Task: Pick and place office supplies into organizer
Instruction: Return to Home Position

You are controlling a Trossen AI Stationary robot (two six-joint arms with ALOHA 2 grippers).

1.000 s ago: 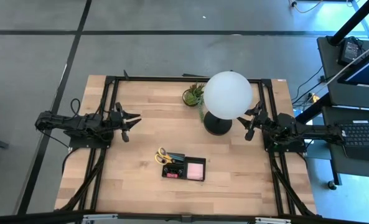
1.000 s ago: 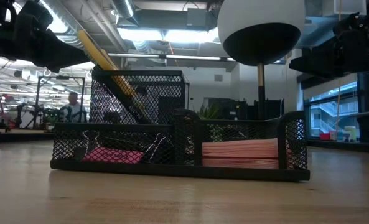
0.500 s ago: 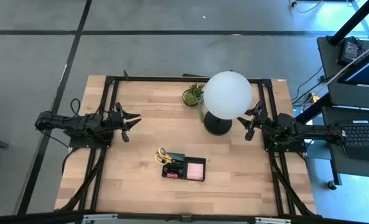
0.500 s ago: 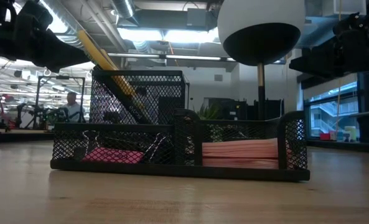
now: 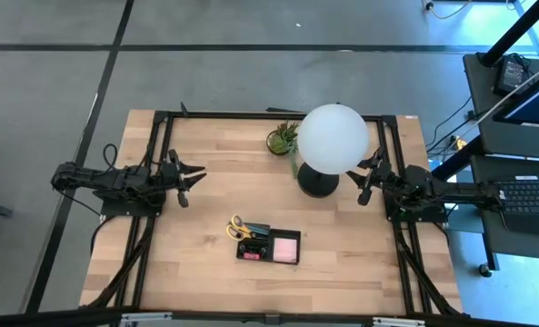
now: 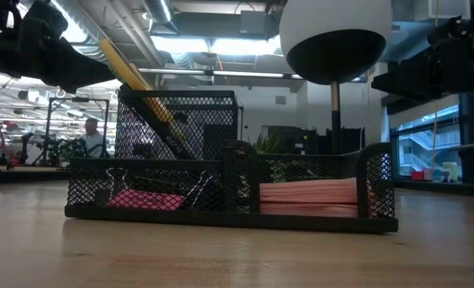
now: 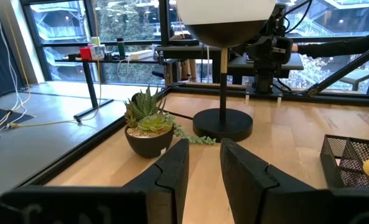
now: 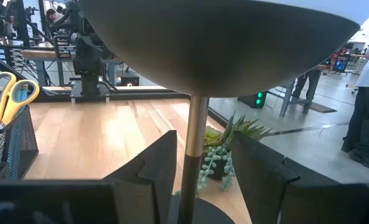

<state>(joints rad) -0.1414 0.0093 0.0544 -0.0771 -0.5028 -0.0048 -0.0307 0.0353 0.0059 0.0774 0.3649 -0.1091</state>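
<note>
Organizer [image 5: 253, 255] has the scissors [image 5: 236, 226], nothing's moved since; both jaws open and empty by the desk's [image 5: 205, 272] side edges.

in the low view, the person [image 6: 90, 138] in the room far behind the organizer [image 6: 229, 192] stands slightly further toward the picture's left edge than a second ago.

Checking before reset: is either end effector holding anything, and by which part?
Nothing is held: left end effector and right end effector are open and empty.
</note>
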